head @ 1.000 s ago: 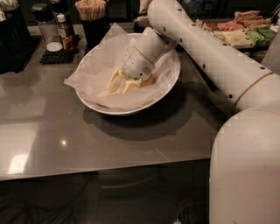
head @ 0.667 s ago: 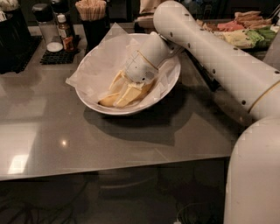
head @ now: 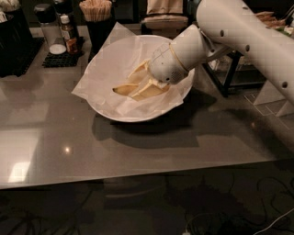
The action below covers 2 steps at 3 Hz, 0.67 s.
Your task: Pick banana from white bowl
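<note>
I seem to be working at a café or break-room counter. The grey surface (head: 138, 156) carries a shaker (head: 46, 23) and sauce bottle (head: 70, 36) on a black mat (head: 57, 60), beside a cup of wooden stir sticks (head: 95, 10). My gripper (head: 136, 83) sits inside the white bowl (head: 138, 117).

The gripper (head: 134, 86) sits down inside the bowl (head: 138, 120), and its arm (head: 239, 32) bars the right rim. Paper (head: 85, 89) juts out past the left rim. Just behind the bowl stand a cup of sticks (head: 96, 13) and bottles (head: 69, 36) (a tight back edge). Bare table (head: 138, 156) in front and to the left gives open passage.
</note>
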{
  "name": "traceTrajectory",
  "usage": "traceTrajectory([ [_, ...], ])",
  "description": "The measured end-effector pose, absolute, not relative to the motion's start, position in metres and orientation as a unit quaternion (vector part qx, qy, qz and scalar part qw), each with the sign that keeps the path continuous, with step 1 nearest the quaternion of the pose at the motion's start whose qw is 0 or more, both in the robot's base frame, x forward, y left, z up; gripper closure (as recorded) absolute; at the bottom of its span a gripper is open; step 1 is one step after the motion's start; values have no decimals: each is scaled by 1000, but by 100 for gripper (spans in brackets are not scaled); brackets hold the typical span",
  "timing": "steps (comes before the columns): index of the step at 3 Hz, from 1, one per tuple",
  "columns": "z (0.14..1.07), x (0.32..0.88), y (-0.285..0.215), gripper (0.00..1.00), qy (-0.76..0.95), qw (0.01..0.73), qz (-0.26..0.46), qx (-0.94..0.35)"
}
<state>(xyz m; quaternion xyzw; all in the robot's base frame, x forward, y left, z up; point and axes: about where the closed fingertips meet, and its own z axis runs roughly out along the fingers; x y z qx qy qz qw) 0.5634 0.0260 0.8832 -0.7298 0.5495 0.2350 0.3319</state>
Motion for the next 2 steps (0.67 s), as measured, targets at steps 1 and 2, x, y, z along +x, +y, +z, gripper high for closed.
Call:
traceTrajectory([
  [1,931,572,13,100,543,373,200,-726],
  [2,984,580,10,100,514,408,182,-732],
])
